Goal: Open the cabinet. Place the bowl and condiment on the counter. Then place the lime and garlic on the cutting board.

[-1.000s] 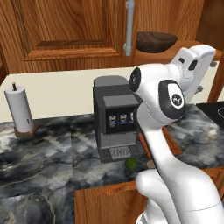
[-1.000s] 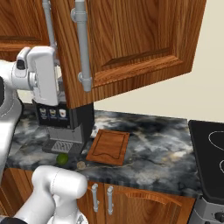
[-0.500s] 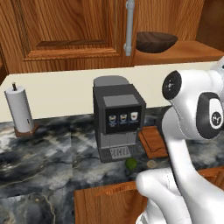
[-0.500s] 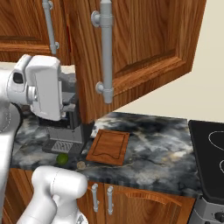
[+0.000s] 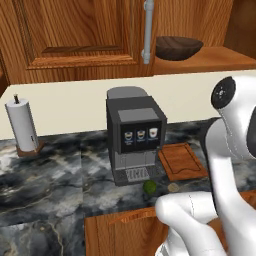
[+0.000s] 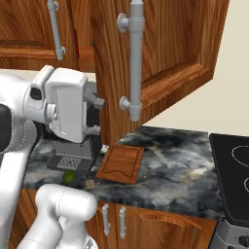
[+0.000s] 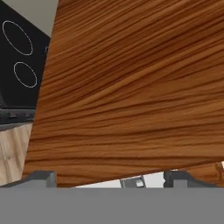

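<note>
Inside the open cabinet (image 6: 165,53), bowl (image 5: 178,48)

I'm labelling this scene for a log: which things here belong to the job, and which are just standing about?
Belong to the job:
cabinet, door swung open
bowl, on the cabinet shelf
lime and garlic, on the counter
cutting board, bare

Just standing about:
coffee machine
paper towel roll
stove
</note>
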Available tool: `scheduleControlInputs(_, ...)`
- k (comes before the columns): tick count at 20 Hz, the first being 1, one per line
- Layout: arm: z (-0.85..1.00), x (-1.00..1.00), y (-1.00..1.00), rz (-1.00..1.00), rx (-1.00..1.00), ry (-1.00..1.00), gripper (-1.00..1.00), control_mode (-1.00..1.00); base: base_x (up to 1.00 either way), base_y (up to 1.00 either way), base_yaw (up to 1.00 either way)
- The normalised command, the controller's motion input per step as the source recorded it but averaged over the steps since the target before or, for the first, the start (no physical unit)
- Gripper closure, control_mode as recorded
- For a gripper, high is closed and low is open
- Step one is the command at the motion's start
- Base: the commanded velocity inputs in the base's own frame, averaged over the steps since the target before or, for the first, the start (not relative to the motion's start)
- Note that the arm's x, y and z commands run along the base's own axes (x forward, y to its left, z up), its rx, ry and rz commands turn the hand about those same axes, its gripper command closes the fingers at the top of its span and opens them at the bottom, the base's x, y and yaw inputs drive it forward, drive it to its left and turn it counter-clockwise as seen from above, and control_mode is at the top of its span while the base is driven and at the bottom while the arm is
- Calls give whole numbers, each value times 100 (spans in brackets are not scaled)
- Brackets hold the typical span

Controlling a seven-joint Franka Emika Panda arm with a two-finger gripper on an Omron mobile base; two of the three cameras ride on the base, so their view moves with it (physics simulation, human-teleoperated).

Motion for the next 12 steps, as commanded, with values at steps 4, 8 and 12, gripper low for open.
scheduleControlInputs(4,0,-2,-41,0,4,-4,-100,-100,0,0,0)
scheduleControlInputs(8,0,0,-93,-2,14,-1,-100,-100,0,0,0)
scheduleControlInputs(12,0,0,-86,-2,12,-1,-100,-100,0,0,0)
